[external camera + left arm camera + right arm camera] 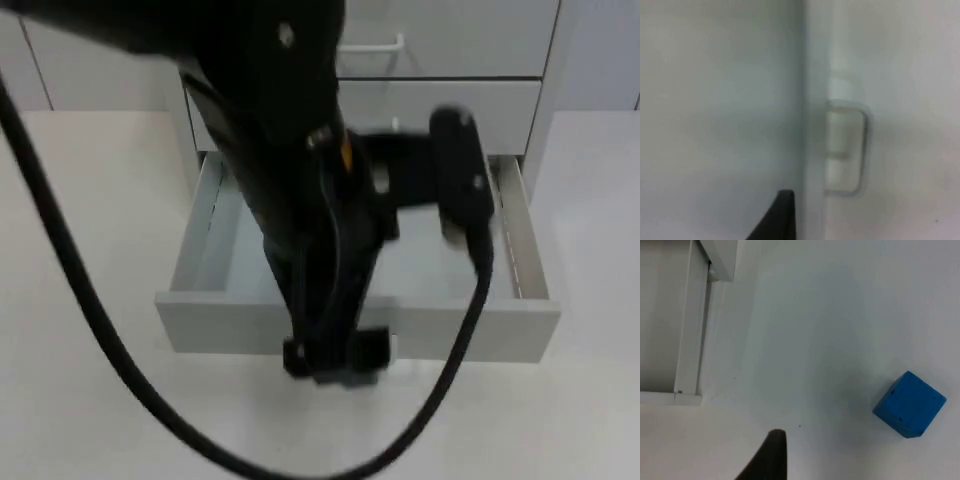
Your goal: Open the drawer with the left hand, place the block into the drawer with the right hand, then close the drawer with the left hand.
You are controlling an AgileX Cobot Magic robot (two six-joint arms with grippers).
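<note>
Left hand (335, 355) is down at the front panel of the drawer (200, 325), right at the handle (847, 147), roughly 6 o'clock in the top view; it's not clamped on the handle, but can't tell how open it is or whether it's resting there. The drawer is pulled well out, floor bare as far as I can see. The right wrist view shows the blue block (910, 403) sitting on the white worktop (815, 330), well apart from the cabinet corner (722, 260). Can't tell how open the right hand is either.

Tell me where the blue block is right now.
In the right wrist view the blue block sits on the white table, outside the open drawer and well apart from its corner.
</note>
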